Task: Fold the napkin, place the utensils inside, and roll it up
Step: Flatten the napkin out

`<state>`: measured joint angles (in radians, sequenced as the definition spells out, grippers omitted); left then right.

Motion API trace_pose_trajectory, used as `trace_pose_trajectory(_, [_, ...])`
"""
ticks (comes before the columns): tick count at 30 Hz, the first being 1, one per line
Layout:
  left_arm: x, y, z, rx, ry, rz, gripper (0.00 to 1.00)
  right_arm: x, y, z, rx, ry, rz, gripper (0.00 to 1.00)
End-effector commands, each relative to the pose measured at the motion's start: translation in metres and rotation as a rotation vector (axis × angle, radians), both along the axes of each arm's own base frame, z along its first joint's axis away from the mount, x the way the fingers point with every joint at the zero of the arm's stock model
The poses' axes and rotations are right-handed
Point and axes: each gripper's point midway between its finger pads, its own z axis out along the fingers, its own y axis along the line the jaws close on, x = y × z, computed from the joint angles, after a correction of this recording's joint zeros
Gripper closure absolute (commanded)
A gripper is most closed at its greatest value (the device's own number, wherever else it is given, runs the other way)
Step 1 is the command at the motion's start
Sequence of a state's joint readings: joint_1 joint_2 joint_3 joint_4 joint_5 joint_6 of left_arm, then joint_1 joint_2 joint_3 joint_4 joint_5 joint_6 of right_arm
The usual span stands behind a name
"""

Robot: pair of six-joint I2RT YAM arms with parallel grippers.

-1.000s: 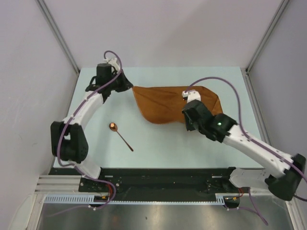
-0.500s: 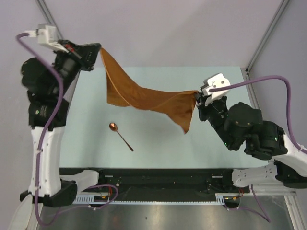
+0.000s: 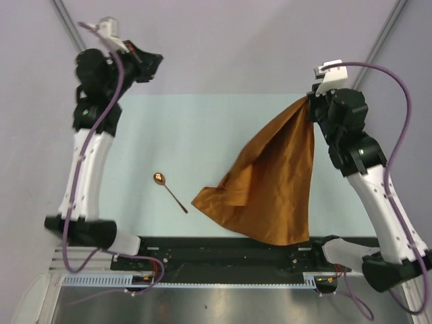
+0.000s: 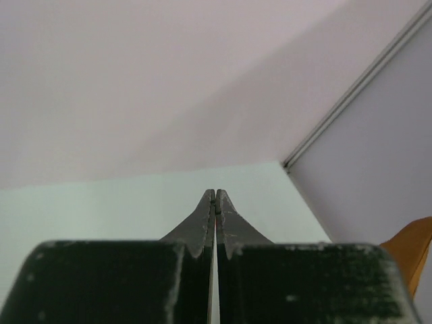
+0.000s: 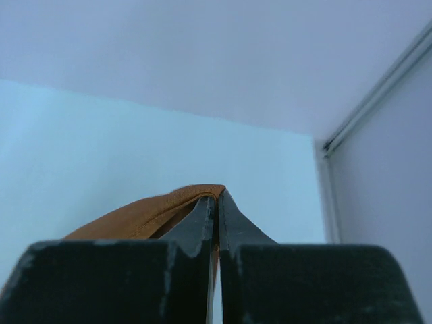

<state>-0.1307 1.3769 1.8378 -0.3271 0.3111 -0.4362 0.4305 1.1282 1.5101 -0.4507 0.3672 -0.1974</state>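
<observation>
At upper right, the right gripper (image 3: 311,101) pinches one corner of the napkin (image 3: 270,182). The cloth hangs loose, and its lower edge reaches the near edge of the table (image 3: 202,128) at lower centre. At upper left, the left gripper (image 3: 158,62) is clenched on nothing, raised high. Left of centre lies the spoon (image 3: 169,191), apart from the cloth, with bare table around it.

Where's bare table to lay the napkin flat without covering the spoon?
The far centre of the table, between the left arm and the hanging napkin, beyond the spoon. The near right is crowded: the napkin hangs there from the right gripper.
</observation>
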Motion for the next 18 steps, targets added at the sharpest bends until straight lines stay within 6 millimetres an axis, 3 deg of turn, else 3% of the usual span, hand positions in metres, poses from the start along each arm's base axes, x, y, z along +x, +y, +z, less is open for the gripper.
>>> trace_pose_trajectory(1, [0.075,-0.021,-0.072,-0.011,0.146,-0.077,1.00,0.051,-0.003,-0.064,0.139,0.151,0.152,1.00])
trace_pose_trajectory(2, [0.085,-0.030,-0.080,-0.025,0.160,-0.110,1.00,0.067,-0.025,-0.075,0.150,0.177,0.110,1.00])
trace_pose_trajectory(3, [0.093,-0.039,-0.086,-0.024,0.165,-0.138,1.00,0.075,-0.027,-0.078,0.157,0.188,0.121,1.00])
trace_pose_trajectory(4, [0.113,-0.049,-0.100,-0.019,0.189,-0.148,1.00,0.082,-0.035,-0.064,0.153,0.163,0.102,1.00])
trace_pose_trajectory(5, [0.117,-0.068,-0.107,-0.002,0.191,-0.181,1.00,0.090,-0.044,-0.062,0.142,0.158,0.078,1.00])
trace_pose_trajectory(7, [0.126,-0.093,-0.102,0.007,0.172,-0.224,1.00,0.114,-0.059,-0.064,0.148,0.159,0.040,1.00])
trace_pose_trajectory(8, [0.134,-0.119,-0.126,0.019,0.218,-0.273,1.00,0.123,-0.070,-0.041,0.163,0.112,0.027,1.00])
trace_pose_trajectory(9, [0.135,-0.134,-0.131,0.022,0.226,-0.308,1.00,0.136,-0.075,-0.051,0.167,0.150,0.022,1.00])
trace_pose_trajectory(10, [0.133,-0.160,-0.131,0.025,0.221,-0.363,0.98,0.141,-0.076,-0.023,0.157,0.100,0.022,1.00])
trace_pose_trajectory(11, [0.132,-0.172,-0.135,0.028,0.224,-0.385,0.81,0.144,-0.077,-0.018,0.143,0.098,0.022,1.00])
trace_pose_trajectory(12, [0.129,-0.183,-0.138,0.031,0.223,-0.406,0.72,0.152,-0.076,-0.028,0.140,0.136,0.022,1.00])
trace_pose_trajectory(14, [0.119,-0.210,-0.154,0.051,0.244,-0.449,0.55,0.152,-0.074,-0.014,0.129,0.112,0.021,1.00])
trace_pose_trajectory(16, [0.107,-0.230,-0.183,0.074,0.304,-0.478,0.47,0.150,-0.070,-0.016,0.126,0.119,0.023,1.00])
trace_pose_trajectory(17, [0.100,-0.235,-0.189,0.078,0.318,-0.486,0.40,0.151,-0.070,-0.028,0.124,0.141,0.017,1.00])
trace_pose_trajectory(18, [0.093,-0.241,-0.214,0.094,0.366,-0.500,0.38,0.149,-0.068,-0.031,0.121,0.147,0.014,1.00])
